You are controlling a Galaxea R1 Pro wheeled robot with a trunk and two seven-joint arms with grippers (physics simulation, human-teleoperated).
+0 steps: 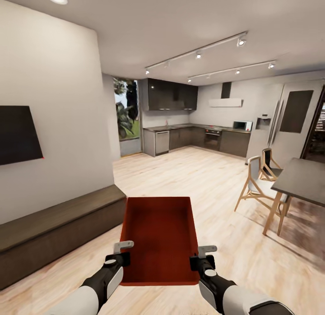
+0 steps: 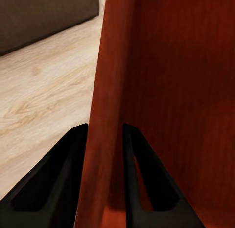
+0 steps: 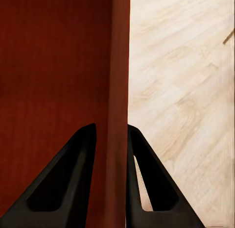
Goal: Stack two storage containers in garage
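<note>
Wood floor below container (image 1: 158,233), both grippers (image 1: 123,256) (image 1: 203,258) clamped.

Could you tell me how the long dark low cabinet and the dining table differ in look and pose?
The low cabinet sits flush against the white wall at the left, a solid block on the wood floor. The dining table stands at the right on slim wooden legs, with chairs beside it. Both have dark flat tops.

A long dark low cabinet (image 1: 54,229) is running along the left wall; table (image 1: 302,179) and chairs (image 1: 259,182) are standing right.
</note>
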